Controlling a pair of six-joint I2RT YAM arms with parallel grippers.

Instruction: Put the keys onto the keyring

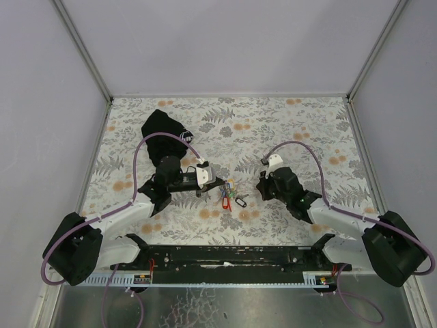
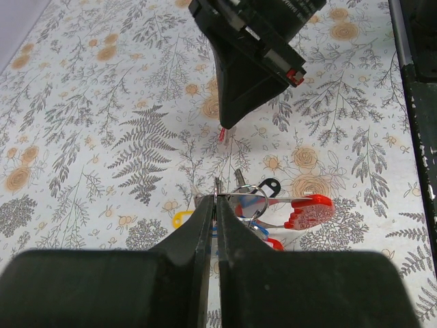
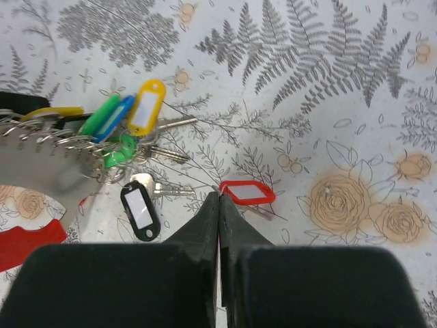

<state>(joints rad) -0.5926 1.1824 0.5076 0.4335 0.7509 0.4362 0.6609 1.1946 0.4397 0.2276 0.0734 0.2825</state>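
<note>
The keys (image 3: 147, 106) hang bunched in the air between both arms. Left jaws are shut on the bunch by the keyring (image 2: 247, 195). Right jaws look pinched on the red tag (image 3: 247, 193). Keys seem tiny, light, slippery, so hold the flat tag

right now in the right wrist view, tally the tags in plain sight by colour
yellow tag: 1
green tag: 1
blue tag: 1
black tag: 1
red tag: 1
total: 5
a yellow bit and a green bit may be more tags; cannot tell
</note>
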